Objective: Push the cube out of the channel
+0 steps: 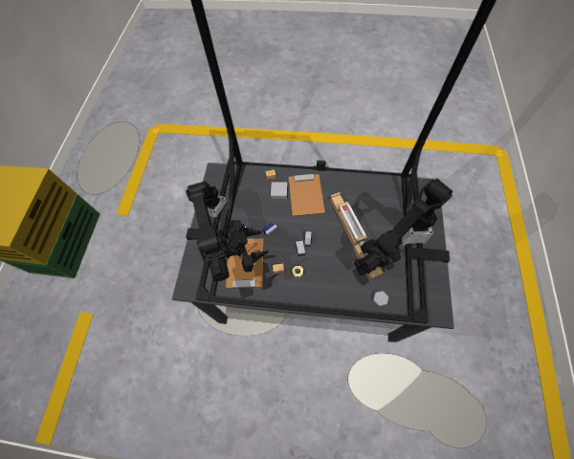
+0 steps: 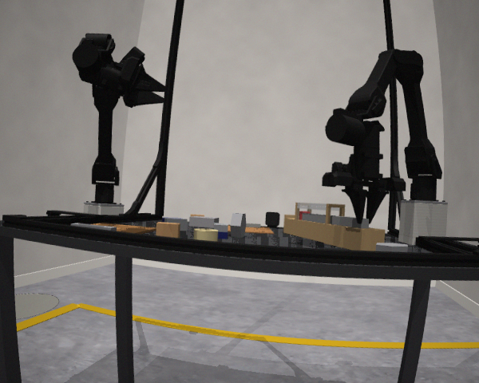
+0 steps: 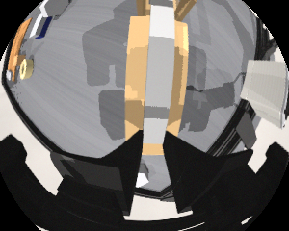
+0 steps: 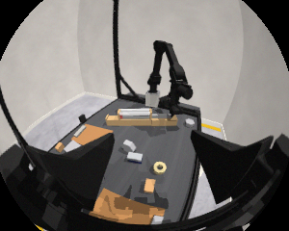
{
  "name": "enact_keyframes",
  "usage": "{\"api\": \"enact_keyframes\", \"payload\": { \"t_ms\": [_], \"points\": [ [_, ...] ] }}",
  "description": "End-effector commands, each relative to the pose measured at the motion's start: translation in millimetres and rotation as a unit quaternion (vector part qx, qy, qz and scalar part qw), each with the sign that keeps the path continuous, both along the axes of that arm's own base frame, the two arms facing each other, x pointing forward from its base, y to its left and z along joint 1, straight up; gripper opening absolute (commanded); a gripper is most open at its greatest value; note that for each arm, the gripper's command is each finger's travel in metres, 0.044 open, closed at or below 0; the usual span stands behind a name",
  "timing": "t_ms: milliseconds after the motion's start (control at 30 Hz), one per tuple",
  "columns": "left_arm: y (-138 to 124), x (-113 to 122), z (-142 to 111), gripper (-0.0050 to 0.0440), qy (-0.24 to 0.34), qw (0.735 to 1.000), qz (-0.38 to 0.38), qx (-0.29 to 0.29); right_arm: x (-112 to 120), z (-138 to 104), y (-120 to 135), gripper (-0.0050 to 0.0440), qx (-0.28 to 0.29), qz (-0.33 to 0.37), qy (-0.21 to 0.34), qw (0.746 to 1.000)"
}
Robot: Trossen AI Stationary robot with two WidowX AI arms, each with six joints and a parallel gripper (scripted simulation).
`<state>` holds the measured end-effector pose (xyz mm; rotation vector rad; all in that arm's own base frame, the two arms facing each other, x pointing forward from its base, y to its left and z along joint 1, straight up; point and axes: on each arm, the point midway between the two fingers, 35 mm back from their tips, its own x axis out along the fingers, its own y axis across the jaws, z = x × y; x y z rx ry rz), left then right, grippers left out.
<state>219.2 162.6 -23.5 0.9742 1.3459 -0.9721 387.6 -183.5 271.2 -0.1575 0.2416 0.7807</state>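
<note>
My left gripper [image 1: 364, 249] [image 2: 364, 223] [image 3: 152, 134] [image 4: 170, 115] pointed down over the near end of the wooden channel [image 1: 347, 229] [image 2: 314, 235] [image 3: 135, 67] [image 4: 135, 123], fingers pinching a long grey bar [image 2: 349, 221] [image 3: 159, 82] [image 4: 160, 115]. In the left wrist view the bar lay lengthwise between the channel's two walls, one fingertip on each side of it. The red cube [image 1: 345, 207] [image 2: 303, 215] [image 4: 121, 116] sat inside the channel, under the pale cover [image 1: 355, 227] [image 4: 135, 112], toward the end away from that gripper; it was not out or lifted. Whether bar and cube touched, I could not tell. Nor could I make out the short ledge and raised lip well enough to name their end. My right gripper [image 1: 263, 242] [image 2: 164, 94] [image 4: 153, 136] was spread wide with nothing between its fingers, well above the surface [image 1: 326, 286] [image 2: 231, 257] [image 3: 72, 111] [image 4: 178, 149] and well apart from the channel. Below it lay an orange clipboard [image 1: 250, 273] [image 4: 122, 207], with an orange block [image 1: 277, 268] [image 2: 168, 230] [image 4: 149, 185] just beside it and a yellow ring [image 1: 293, 271] [image 2: 205, 234] [image 4: 159, 163] near the block. A pale hexagonal piece [image 1: 381, 298] [image 2: 391, 247] [image 4: 190, 122] lay near the channel's end on my left gripper's side.
</note>
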Motion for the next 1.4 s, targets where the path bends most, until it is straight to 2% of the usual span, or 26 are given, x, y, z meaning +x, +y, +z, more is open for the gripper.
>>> {"api": "enact_keyframes", "payload": {
  "t_ms": [0,1200,1267,1333,1367],
  "points": [
    [-8,2,0,0.004,-0.001,1.0,-0.001,-0.001,0,0,0,0.04,0.001,0.0,-0.001,1.0],
    [-56,17,0,0.004,-0.001,1.0,-0.001,-0.001,0,0,0,0.04,0.001,0.0,-0.001,1.0],
    [-50,16,0,0.0088,0.0,1.0,0.0,0.001,0,0,0,0.04,0.001,0.0,-0.001,1.0],
    [-50,16,0,0.0088,0.0,1.0,0.0,0.001,0,0,0,0.04,0.001,0.0,-0.001,1.0],
    [-50,16,0,0.0112,0.0,1.0,0.0,0.001,0,0,0,0.04,0.001,0.0,-0.001,1.0]
  ]
}}
